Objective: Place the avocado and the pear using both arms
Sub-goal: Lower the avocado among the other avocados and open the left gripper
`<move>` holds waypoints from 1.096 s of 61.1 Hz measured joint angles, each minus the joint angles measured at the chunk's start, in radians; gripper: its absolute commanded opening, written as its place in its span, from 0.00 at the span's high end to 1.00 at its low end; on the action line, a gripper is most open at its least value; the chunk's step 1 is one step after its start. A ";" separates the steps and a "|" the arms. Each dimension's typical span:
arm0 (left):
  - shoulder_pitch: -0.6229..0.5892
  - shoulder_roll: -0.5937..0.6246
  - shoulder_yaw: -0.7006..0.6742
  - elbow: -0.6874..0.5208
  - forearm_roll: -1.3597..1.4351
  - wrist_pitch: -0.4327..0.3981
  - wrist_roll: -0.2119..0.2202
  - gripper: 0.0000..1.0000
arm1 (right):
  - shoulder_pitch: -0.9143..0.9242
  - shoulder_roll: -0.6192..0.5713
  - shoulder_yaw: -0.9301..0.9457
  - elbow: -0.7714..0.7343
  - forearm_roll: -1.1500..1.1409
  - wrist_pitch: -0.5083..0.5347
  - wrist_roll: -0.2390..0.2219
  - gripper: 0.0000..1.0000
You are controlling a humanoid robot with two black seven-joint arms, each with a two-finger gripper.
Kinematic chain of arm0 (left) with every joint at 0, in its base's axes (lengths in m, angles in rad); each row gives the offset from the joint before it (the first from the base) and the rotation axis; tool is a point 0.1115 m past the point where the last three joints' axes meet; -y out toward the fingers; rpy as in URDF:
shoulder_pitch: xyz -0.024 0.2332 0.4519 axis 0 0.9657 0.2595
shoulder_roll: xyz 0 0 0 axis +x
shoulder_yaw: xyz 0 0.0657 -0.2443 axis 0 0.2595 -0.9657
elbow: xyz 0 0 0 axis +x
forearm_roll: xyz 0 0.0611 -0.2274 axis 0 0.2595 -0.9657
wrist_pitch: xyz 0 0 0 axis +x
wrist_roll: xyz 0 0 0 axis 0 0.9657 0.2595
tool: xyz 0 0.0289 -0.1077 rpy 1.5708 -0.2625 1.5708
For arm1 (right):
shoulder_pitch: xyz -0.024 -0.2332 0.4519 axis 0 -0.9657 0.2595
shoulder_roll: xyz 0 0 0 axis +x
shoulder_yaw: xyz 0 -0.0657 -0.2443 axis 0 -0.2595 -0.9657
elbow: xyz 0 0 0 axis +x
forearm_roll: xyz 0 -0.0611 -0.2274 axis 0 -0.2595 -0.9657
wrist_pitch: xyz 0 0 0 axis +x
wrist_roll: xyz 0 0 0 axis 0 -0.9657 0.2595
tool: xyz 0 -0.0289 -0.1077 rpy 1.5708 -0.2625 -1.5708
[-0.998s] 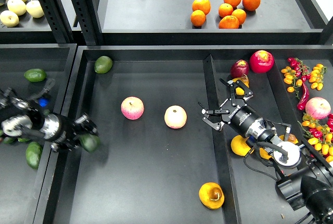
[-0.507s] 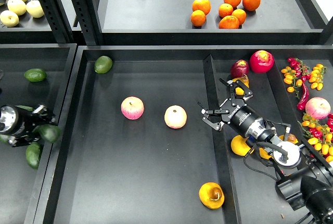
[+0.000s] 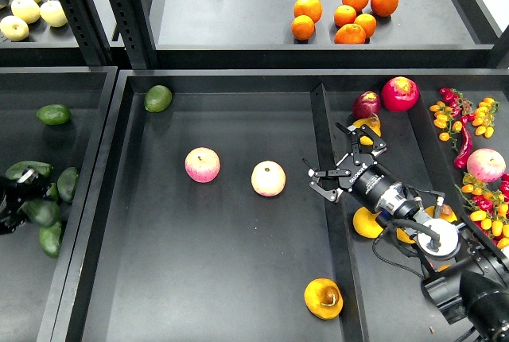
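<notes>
Shelving: black metal rack point(image 3: 135, 32), upper shelf point(image 3: 238, 20) at the back
Trays: black bins point(image 3: 215, 278) divided by raised ridges
Light: even, overhead

Head view, forward and downward
</notes>
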 measured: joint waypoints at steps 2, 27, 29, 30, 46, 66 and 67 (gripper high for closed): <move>0.007 0.000 0.000 0.005 0.000 0.000 0.000 0.55 | -0.001 0.000 0.000 0.000 0.000 0.000 0.000 0.00; 0.041 -0.005 0.000 0.040 0.000 0.000 0.000 0.53 | -0.002 0.000 0.000 0.000 0.000 0.000 0.000 0.00; 0.044 -0.005 0.000 0.041 0.000 0.000 0.000 0.53 | -0.002 0.000 0.000 0.000 0.000 0.000 0.000 0.00; 0.045 -0.006 0.000 0.042 0.000 0.000 0.000 0.53 | -0.002 0.000 0.000 0.000 0.000 0.000 0.000 0.00; 0.057 -0.007 0.003 0.049 0.002 0.000 0.000 0.52 | -0.002 0.000 0.000 0.000 0.000 0.000 0.000 0.00; 0.067 -0.009 0.006 0.050 0.002 0.000 0.000 0.46 | -0.003 0.000 -0.003 0.000 0.000 0.000 0.000 0.00; 0.067 -0.010 0.006 0.050 0.002 0.000 0.000 0.46 | -0.003 0.000 -0.003 0.000 0.000 0.000 0.000 0.00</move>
